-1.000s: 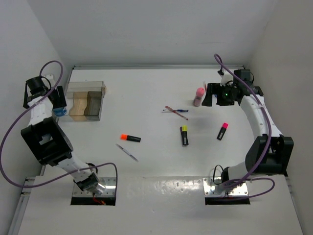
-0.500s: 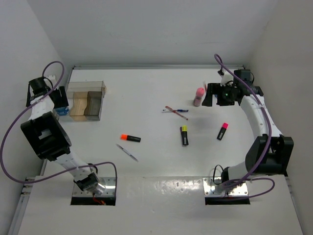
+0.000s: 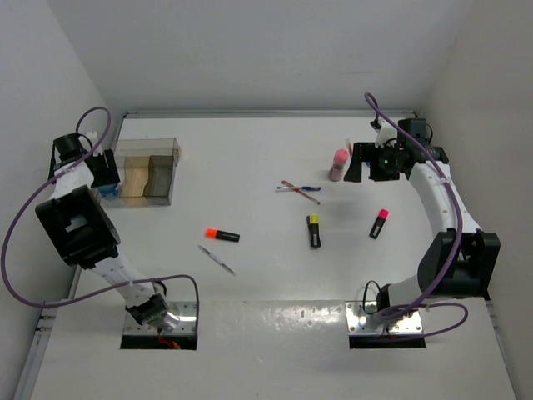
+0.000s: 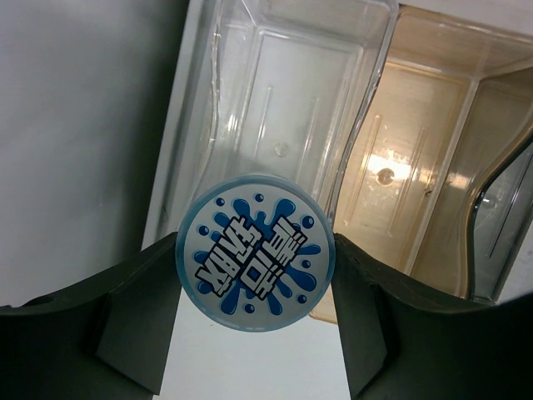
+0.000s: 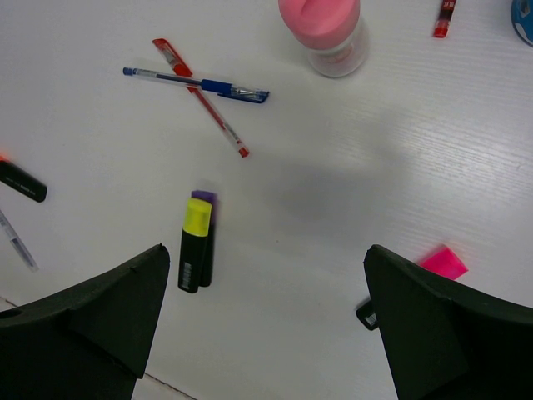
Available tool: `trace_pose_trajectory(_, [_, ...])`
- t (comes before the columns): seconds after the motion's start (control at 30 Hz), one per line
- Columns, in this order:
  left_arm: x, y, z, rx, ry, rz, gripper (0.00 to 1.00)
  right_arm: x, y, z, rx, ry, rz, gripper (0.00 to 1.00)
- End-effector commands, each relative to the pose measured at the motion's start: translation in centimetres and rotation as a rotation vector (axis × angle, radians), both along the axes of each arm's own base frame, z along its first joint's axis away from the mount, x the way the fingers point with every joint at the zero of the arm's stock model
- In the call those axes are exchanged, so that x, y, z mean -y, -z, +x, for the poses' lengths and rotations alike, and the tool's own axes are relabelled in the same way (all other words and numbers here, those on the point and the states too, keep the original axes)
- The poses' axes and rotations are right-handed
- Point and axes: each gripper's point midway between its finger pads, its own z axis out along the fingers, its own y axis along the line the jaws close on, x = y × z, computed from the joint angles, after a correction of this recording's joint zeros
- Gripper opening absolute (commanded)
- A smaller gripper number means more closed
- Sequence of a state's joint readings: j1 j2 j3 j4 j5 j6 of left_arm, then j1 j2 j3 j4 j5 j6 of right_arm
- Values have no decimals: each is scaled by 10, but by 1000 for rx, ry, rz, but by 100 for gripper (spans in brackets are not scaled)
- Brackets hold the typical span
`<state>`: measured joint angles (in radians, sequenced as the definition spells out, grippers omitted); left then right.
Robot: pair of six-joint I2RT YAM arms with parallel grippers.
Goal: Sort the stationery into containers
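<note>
My left gripper is shut on a small blue-speckled jar, held above the near end of the container's clear compartment. In the top view this gripper is at the left end of the container. My right gripper hangs open and holds nothing, beside the pink bottle. Below the right gripper lie a yellow highlighter, a pink highlighter, a crossed blue pen and red pen, and the pink bottle.
An orange highlighter and a silver pen lie left of centre. The container's tan compartment adjoins the clear one. A small red item lies past the bottle. The side wall stands close on the left.
The left gripper with the jar has moved slightly lower at the left end of the container. The right arm has not moved.
</note>
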<state>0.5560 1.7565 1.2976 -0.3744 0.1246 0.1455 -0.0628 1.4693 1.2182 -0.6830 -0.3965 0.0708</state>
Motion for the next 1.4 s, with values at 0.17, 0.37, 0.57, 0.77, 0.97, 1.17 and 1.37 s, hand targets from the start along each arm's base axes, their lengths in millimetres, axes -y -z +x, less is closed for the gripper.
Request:
trace_pose_trajectory(0.17, [3, -23, 18, 34, 84, 7, 58, 0, -9, 6, 38, -22, -15, 99])
trace_pose_trajectory(0.37, [5, -89, 32, 173, 135, 93, 82, -1, -12, 8, 43, -22, -13, 99])
trace_pose_trajectory(0.57, [28, -181, 53, 327, 230, 160, 100, -2, -15, 10, 50, -19, -5, 99])
trace_pose_trajectory(0.77, [123, -237, 62, 439, 545, 89, 99, 14, -16, 5, 56, 27, -10, 97])
trace_pose_trajectory(0.97, [273, -197, 58, 356, 869, 46, 89, 45, -10, -6, 50, 110, -60, 83])
trace_pose_trajectory(1.17, [387, -171, 58, 340, 1078, 22, 87, 75, 2, -11, 82, 207, -143, 90])
trace_pose_trajectory(1.37, [443, -168, 73, 286, 1164, -7, 88, 124, -8, 52, 159, 353, -264, 96])
